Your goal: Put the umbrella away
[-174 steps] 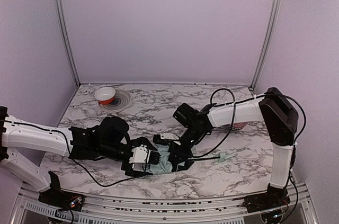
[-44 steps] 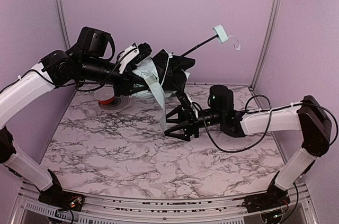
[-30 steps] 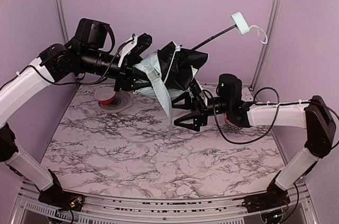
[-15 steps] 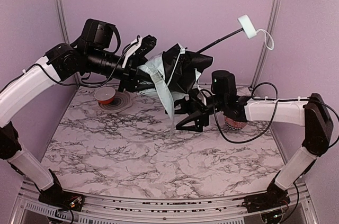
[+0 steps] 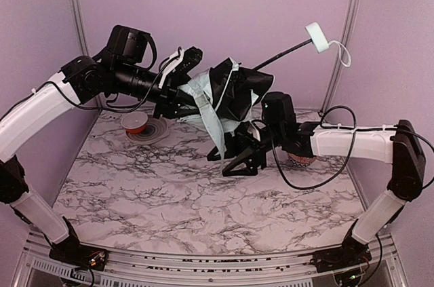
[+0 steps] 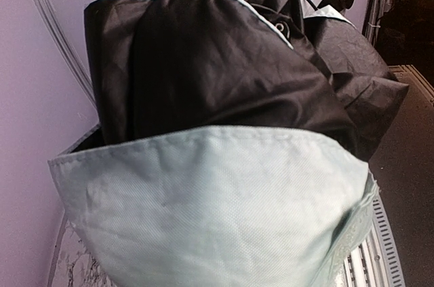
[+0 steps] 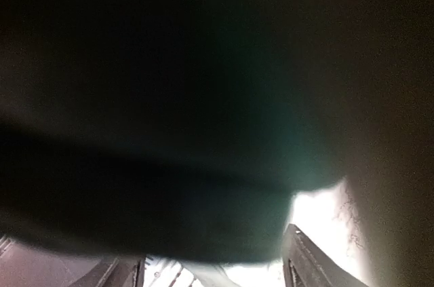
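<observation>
Though part-open, right pincer (image 5: pixel 218 165) at umbrella (image 5: pixel 234 90).

umbrella (image 5: pixel 230 93) hung above the middle of the table (image 5: pixel 169 185), handle (image 5: pixel 316 36) out at two o'clock, left gripper (image 5: pixel 182 89) at its nine o'clock, right gripper (image 5: pixel 234 155) just under it at six o'clock, bowl (image 5: pixel 134 121) on a plate (image 5: pixel 159 131) at the table's ten o'clock, lump (image 5: pixel 298 159) at three o'clock

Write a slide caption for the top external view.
Left gripper holds the umbrella aloft, right gripper beneath its drooping canopy.
</observation>
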